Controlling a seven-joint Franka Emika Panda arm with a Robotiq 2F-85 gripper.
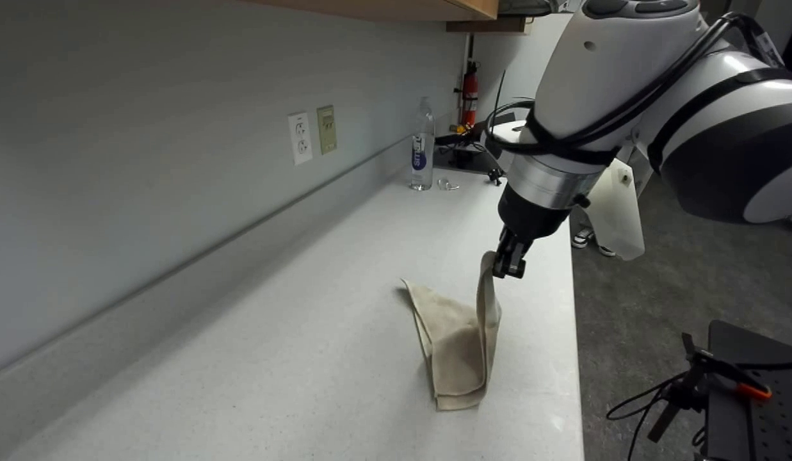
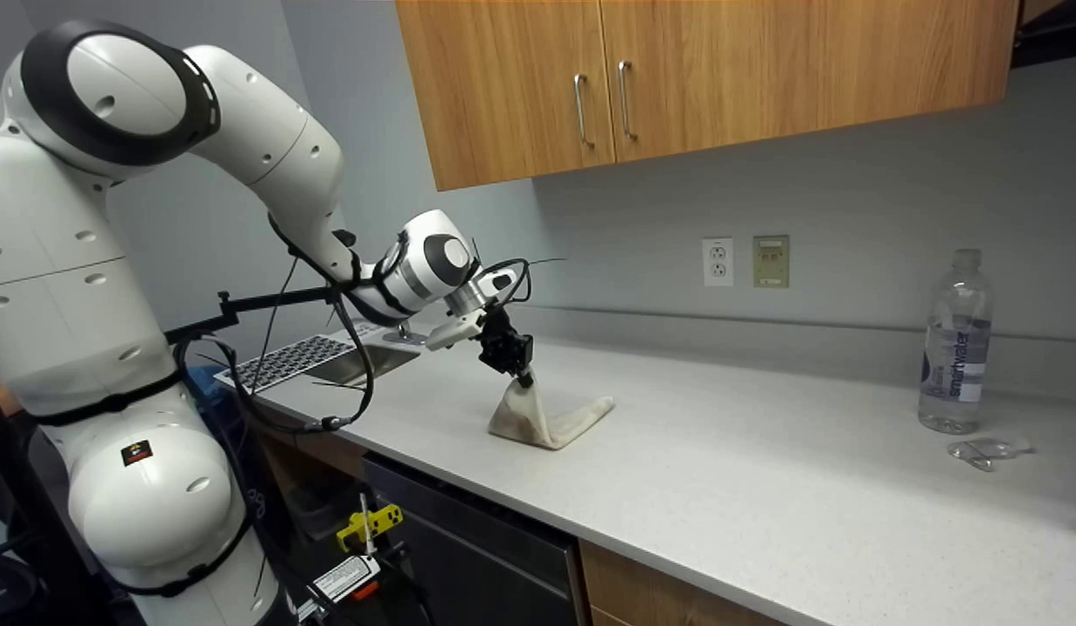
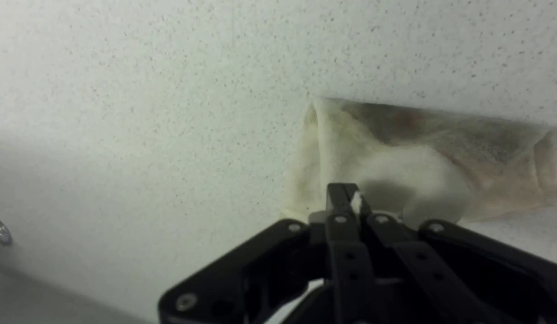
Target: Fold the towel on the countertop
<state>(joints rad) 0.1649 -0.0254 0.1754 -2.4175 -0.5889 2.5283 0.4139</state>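
- Towel (image 1: 456, 371), beige, sits on the countertop (image 1: 293, 358) — nearer the front edge than the wall (image 1: 165, 115) — with one end lifted off the surface.
- The gripper (image 3: 352, 198) has its fingers (image 3: 337, 198) drawn together on the cloth; in the wrist view a pale bit of fabric shows pinched between the tips.
- In an exterior view the lifted end (image 1: 489, 307) stands up as a curled flap, while a pointed corner on the wall side lies low on the countertop and layered edges show along the bottom.
- In an exterior view the towel (image 2: 524, 417) makes a bent shape, one panel rising to the fingertips and a low part lying out along the countertop.
- The robot arm (image 2: 285, 156), white with black bands, reaches over the countertop in both exterior views, the gripper angled downward.
- A clear water bottle (image 2: 951, 400) stands upright near the wall, well apart from the towel, partly filled and marked "smartwater".
- Just beside the bottle lies a clear item (image 2: 985, 450); I cannot tell quite what it is.
- On the wall above the countertop are a white outlet (image 2: 718, 262) and, next to it, a beige plate (image 2: 771, 261).
- A wooden cabinet (image 2: 764, 69) with two metal handles (image 2: 625, 100) hangs over that stretch.
- Below the countertop is a dark front panel (image 2: 468, 548).
- In an exterior view a red fire extinguisher (image 1: 470, 96) shows upright beyond the bottle.
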